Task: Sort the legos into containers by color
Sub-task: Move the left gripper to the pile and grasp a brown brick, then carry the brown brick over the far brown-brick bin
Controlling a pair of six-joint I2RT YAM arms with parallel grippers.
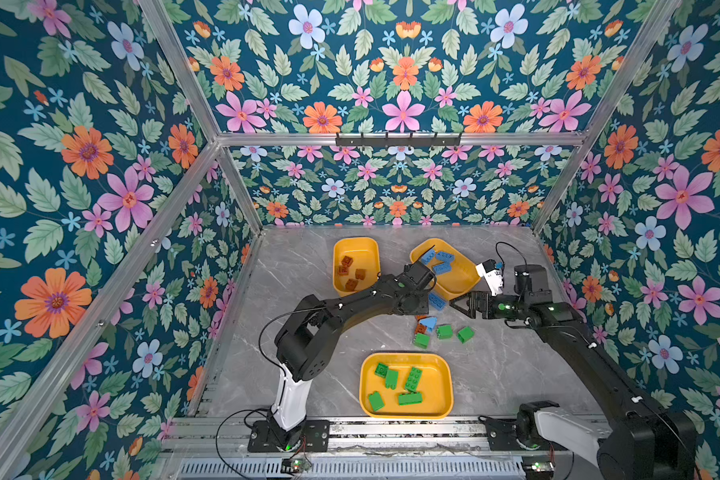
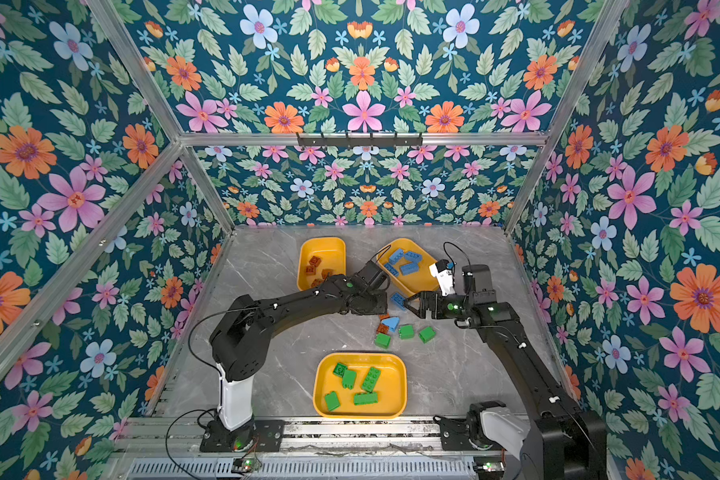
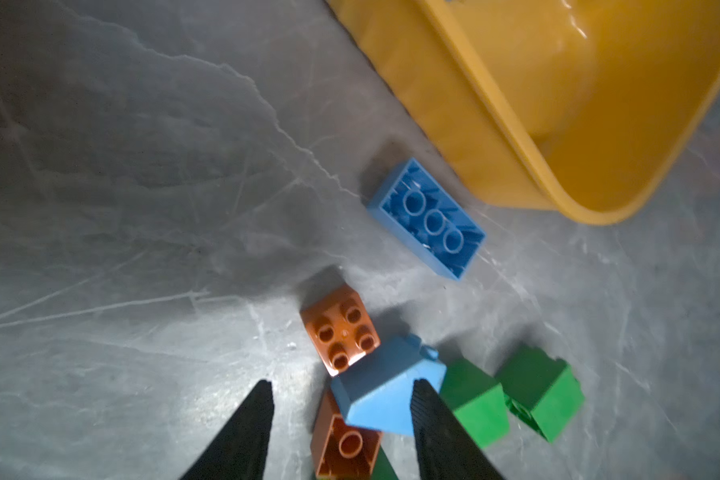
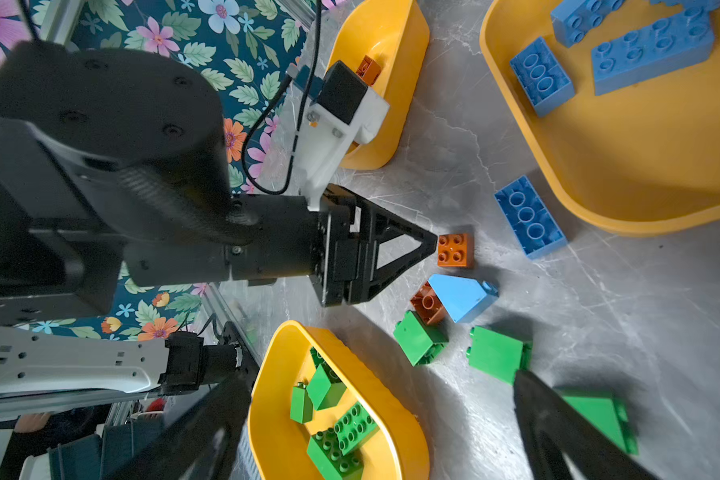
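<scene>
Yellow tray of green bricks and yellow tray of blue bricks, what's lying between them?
Seen in the right wrist view: three green bricks, two reddish-brown bricks, a light-blue sloped piece and a blue oblong brick, studs down.

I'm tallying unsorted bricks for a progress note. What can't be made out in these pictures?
Brown-brick tray: near corner hidden by left arm in both top views.
Second brown brick: left wrist view, cut by edge, under light-blue sloped piece.
Third loose green brick: right wrist view, partly behind a jaw.

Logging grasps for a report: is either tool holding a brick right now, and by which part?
Nothing is held: the left tool and the right tool are both open and empty.
</scene>
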